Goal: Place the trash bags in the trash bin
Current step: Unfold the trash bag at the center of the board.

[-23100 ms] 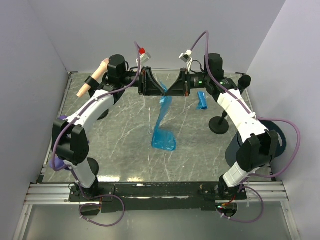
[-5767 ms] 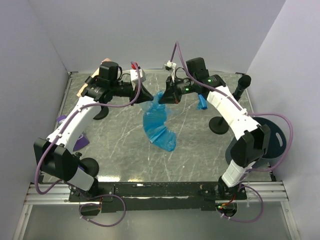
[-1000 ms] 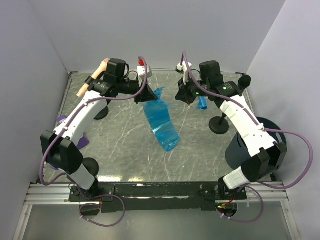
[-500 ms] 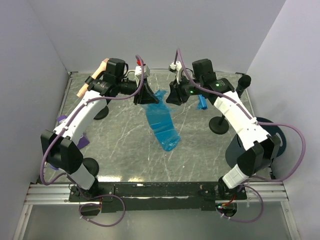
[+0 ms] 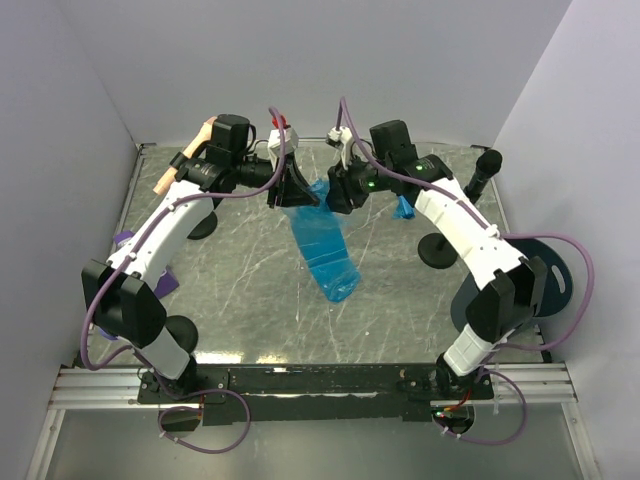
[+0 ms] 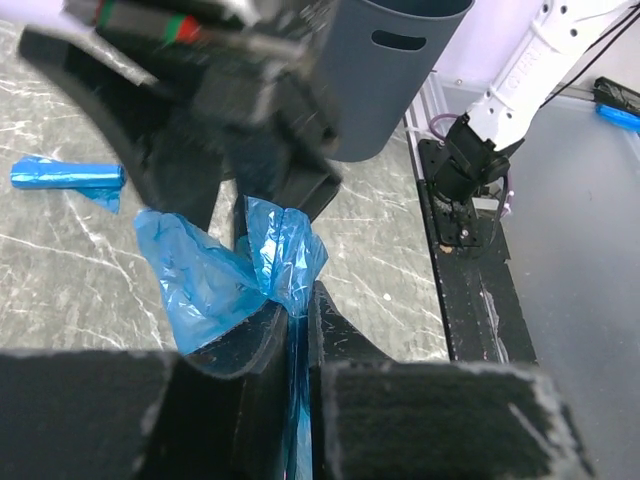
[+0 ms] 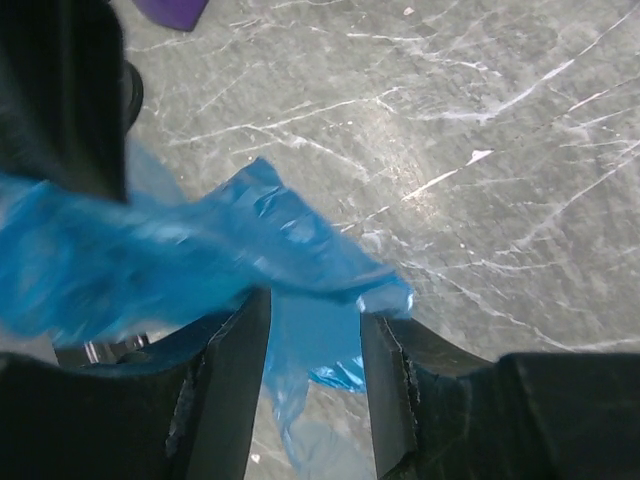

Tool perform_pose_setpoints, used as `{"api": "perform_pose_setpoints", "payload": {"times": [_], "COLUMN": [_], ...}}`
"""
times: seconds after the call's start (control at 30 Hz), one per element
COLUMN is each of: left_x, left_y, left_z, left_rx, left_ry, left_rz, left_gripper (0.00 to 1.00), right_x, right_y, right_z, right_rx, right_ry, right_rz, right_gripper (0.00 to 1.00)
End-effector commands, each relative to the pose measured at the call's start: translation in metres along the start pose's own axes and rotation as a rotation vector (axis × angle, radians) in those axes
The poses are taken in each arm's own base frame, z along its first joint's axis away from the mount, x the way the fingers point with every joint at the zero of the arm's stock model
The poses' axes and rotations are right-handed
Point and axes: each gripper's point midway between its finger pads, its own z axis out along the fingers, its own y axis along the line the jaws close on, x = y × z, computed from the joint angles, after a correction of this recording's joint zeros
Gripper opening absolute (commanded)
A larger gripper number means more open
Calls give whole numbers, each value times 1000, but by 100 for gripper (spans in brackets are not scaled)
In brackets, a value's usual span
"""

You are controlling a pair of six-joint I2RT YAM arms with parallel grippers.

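A long blue trash bag (image 5: 322, 245) hangs from my left gripper (image 5: 298, 195), its lower end lying on the table. In the left wrist view the film (image 6: 230, 270) is pinched between the nearly closed jaws of the left gripper (image 6: 300, 295). My right gripper (image 5: 333, 195) faces it from the right at the bag's top. Its jaws stand apart, and the film (image 7: 200, 250) drapes across and between the fingertips of the right gripper (image 7: 313, 310). A small blue roll (image 5: 404, 208) lies at the back right, the same roll (image 6: 65, 175) showing in the left wrist view. The dark trash bin (image 5: 470, 300) stands at the right edge behind the right arm.
A black microphone stand base (image 5: 438, 250) and a microphone (image 5: 482, 168) stand at the right. Two more black bases (image 5: 180, 330) (image 5: 205, 225) sit on the left. A purple object (image 5: 125, 240) lies at the left edge, and a skin-coloured object (image 5: 185, 165) at the back left.
My right gripper has opened and moved left up to the bag's top. The left gripper has kept its hold on the bag and barely moved.
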Motion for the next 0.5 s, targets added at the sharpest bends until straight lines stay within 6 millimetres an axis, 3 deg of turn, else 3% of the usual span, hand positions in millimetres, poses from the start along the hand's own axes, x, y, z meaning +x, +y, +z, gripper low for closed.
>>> {"api": "perform_pose_setpoints", "payload": {"times": [0.0,0.07,0.13,0.23,0.33,0.47], "left_x": [-19,-18,-15,-7,0,7], "left_y": [-6,-6,-1,19,50,73], "left_z": [1,0,0,-3,-15,-28], "left_rx": [44,41,13,-122,-324,-457], "left_ry": [-36,-33,-22,11,37,60], "left_rz": [62,61,56,53,40,44], "left_gripper": [14,13,13,15,15,13], "right_x": [-26,-26,-26,-26,-22,-9], "right_y": [-1,-5,-11,-25,-30,-28], "right_z": [2,4,3,-8,-25,-41], "right_rx": [8,19,57,155,185,189], "right_ry": [-62,-62,-57,-50,-54,-49], "right_rz": [-7,0,-9,-35,-45,-32], "right_gripper": [47,40,17,0,0,0]}}
